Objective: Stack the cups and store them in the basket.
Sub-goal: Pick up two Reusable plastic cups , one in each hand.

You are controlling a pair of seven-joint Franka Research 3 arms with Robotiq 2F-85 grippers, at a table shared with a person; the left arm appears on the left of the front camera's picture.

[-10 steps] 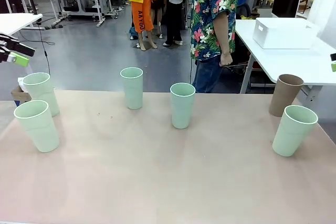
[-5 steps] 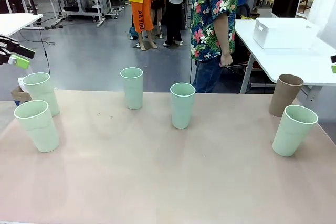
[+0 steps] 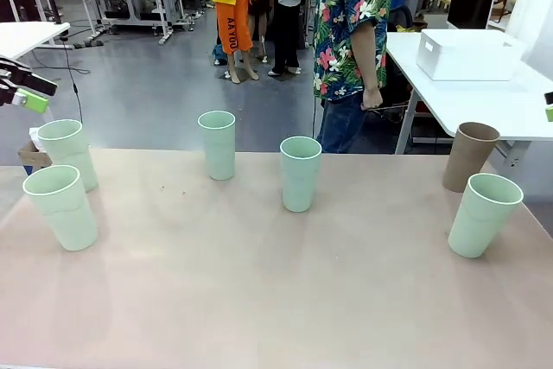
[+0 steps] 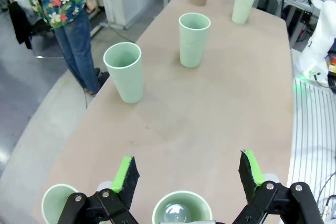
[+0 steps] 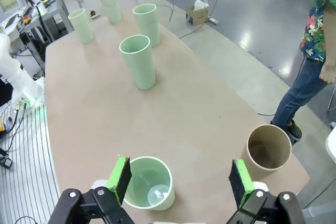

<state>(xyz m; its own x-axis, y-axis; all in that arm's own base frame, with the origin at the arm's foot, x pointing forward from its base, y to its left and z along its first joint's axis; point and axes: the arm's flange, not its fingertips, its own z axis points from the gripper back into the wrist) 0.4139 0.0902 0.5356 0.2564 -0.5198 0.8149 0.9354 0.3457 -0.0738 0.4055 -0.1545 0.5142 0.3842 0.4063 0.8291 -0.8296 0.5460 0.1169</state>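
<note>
Left jaws: apart — above the 9 o'clock cup.
Right jaws: apart — above the 3 o'clock cup.
Cups: six upright, unstacked on the table.
Basket: second table, 1 o'clock.

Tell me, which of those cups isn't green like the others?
The brown cup at the table's far right corner, just behind a mint green cup; all five others are mint green.

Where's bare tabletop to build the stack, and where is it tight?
The whole near part of the table is bare, in front of every cup. Also open: the stretch between the centre mint cup and the brown cup. Tight: the two left mint cups, and brown beside the right mint cup.
</note>
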